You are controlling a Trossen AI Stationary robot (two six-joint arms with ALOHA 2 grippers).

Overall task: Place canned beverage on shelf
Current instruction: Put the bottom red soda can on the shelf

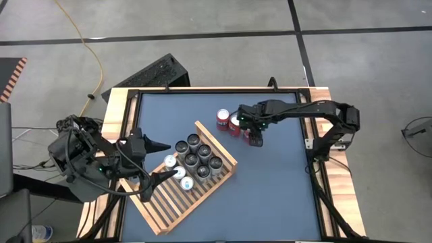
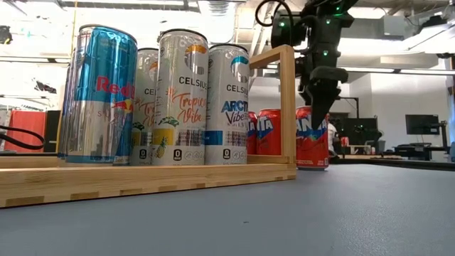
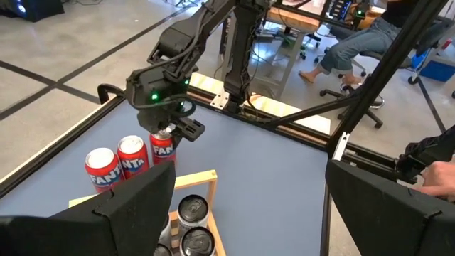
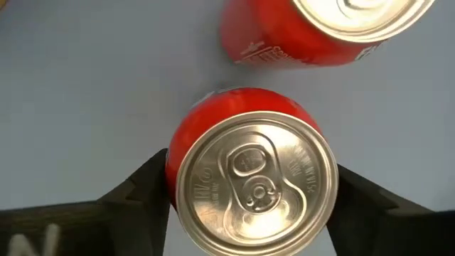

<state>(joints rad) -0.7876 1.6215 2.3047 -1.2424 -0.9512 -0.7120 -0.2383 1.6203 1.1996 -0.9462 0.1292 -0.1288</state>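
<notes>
**Red can in the claw, shelf a short trip away**

Blue tabletop [image 1: 277, 175] fills the wooden frame, with the shelf [image 1: 165, 212] lying at an angle in the lower centre of the high view, a cluster of cans [image 1: 199, 160] standing at its upper end. Right gripper [image 1: 253, 138], right of centre, straddles a red can [image 4: 252, 174], one finger on each side, seemingly gripping it. Two more red cans [image 1: 228, 121] stand just beside it. Left gripper [image 1: 164, 160] waits wide open over the shelf's left side.

Risks, as I see them: swinging away could clip the neighbouring red cans; a low carry might catch the shelf's raised frame [image 2: 286, 99] and tip the can
</notes>
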